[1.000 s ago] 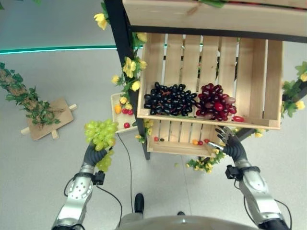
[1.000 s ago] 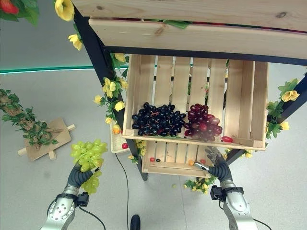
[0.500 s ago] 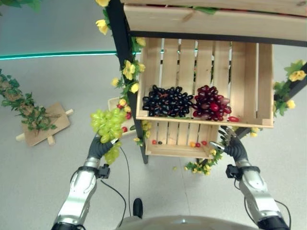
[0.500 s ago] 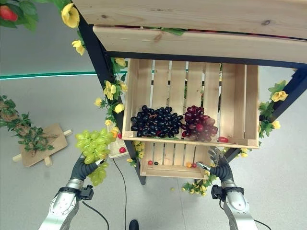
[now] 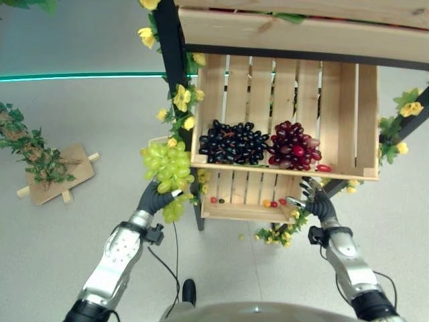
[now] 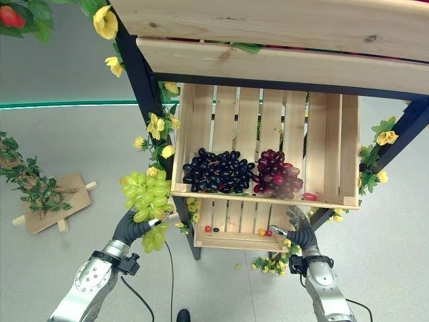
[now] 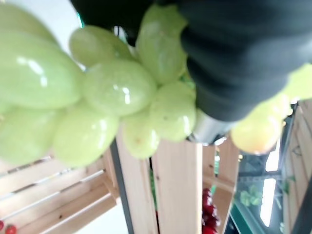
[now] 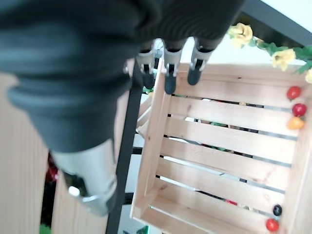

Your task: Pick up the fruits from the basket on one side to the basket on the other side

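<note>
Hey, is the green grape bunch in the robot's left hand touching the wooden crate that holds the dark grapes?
Apart. The right eye view shows the green grape bunch, held in the left hand, beside the wooden crate.

Green grape bunch (image 5: 167,171) hangs gripped in left hand (image 5: 154,200).

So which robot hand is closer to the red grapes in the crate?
Right. The right robot hand hangs just below the red grapes, under the crate's front edge. The left robot hand is off past the black grapes, holding green grapes.
</note>
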Controlling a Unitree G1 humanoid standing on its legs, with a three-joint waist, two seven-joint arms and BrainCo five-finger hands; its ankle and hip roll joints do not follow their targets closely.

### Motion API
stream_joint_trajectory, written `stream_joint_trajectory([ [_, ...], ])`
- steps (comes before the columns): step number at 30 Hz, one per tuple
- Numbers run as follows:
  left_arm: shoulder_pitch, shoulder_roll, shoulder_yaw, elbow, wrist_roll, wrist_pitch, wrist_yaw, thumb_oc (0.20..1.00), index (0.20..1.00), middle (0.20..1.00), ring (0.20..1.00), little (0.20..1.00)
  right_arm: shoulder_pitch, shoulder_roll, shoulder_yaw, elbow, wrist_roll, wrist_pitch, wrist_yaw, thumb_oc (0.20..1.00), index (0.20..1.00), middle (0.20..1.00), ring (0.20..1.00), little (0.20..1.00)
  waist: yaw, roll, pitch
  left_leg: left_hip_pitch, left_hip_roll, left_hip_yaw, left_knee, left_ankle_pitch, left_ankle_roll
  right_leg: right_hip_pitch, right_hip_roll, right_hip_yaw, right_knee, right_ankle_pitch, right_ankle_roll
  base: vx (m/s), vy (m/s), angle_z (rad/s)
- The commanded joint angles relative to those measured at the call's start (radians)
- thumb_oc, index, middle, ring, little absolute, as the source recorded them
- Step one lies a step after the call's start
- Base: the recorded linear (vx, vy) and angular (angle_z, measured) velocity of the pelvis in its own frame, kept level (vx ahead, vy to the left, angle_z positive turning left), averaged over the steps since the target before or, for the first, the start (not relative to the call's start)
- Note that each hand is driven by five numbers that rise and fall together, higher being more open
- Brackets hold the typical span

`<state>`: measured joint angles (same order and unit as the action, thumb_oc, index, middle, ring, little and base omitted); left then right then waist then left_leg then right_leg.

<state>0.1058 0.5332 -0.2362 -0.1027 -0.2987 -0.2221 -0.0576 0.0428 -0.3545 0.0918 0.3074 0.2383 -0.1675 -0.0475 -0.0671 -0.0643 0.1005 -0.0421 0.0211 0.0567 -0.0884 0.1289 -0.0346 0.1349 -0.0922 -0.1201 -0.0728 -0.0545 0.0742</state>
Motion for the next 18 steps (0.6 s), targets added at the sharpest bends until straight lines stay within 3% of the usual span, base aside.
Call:
stream_joint_trajectory([
  [1,-0.182,-0.033,-0.07,-0.101,-0.043,-0.084,-0.056,0.2,0.2,0.2,0.2,0.2,-0.121,0.013,0.022,-0.017,0.002,-0.031,0.002,1.0,1.0,1.0,1.0,1.0,-0.02,-0.012,-0.024,0.09,0.063,0.066,0.17,-0.23,-0.029,-0.1,-0.068,0.003,0.055,0.058,0.101,0.0,0.0,0.0],
  [11,-0.327,-0.074,-0.155,-0.104,-0.065,-0.081,-0.043,0.2,0.2,0.2,0.2,0.2,-0.159,0.03,0.094,-0.002,-0.016,-0.016,0.007,1.0,1.0,1.0,1.0,1.0,-0.044,-0.036,-0.028,0.112,0.068,0.14,0.229,-0.273,-0.015,-0.118,-0.071,0.069,0.078,0.072,0.116,-0.01,0.022,-0.18],
  [18,-0.321,-0.065,-0.162,-0.092,-0.069,-0.072,-0.055,0.2,0.2,0.2,0.2,0.2,-0.141,0.029,0.083,0.001,-0.017,-0.012,0.007,1.0,1.0,1.0,1.0,1.0,-0.045,-0.052,-0.018,0.103,0.069,0.139,0.304,-0.314,-0.008,-0.121,-0.077,0.075,0.121,0.052,0.114,0.01,0.024,-0.13],
])
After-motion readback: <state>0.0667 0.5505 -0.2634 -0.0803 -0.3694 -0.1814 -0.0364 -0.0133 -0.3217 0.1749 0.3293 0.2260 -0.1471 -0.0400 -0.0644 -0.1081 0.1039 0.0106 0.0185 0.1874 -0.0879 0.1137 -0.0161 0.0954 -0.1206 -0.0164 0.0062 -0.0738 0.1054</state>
